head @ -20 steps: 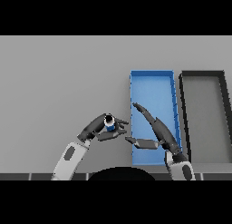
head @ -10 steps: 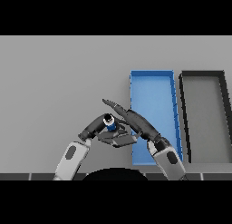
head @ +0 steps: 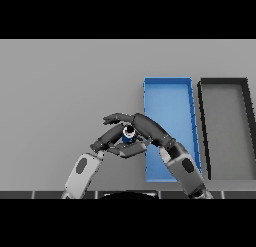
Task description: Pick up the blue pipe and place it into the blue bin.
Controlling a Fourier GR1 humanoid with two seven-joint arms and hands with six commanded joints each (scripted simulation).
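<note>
- Nearest, the left robot hand [head: 107,138] reaches in from the lower left on a white and grey forearm, its dark fingers curled round the blue pipe [head: 128,135] from the left side and from below.
- The blue pipe is a short, round piece with a dark open end facing up; it sits between the two robot hands, just left of the blue bin's [head: 168,83] left wall and not inside it.
- The right robot hand [head: 145,125] comes in from the lower right, its forearm crossing over the near right corner of the blue bin. Its fingers lie long and nearly straight over the top of the pipe, pointing left, with the tips past the pipe.
- Together the two robot hands cover most of the pipe; whether it rests on the desk [head: 60,91] or is lifted off it cannot be told.
- The blue bin is a long, shallow rectangular tray with thin upright walls and a flat floor, running away from the robot.
- Just right of it, with a narrow gap between, lies a black bin [head: 223,81] of the same long shape, with a grey floor.
- The desk is plain, smooth and grey, with broad open surface to the left of the robot hands and beyond both bins.
</note>
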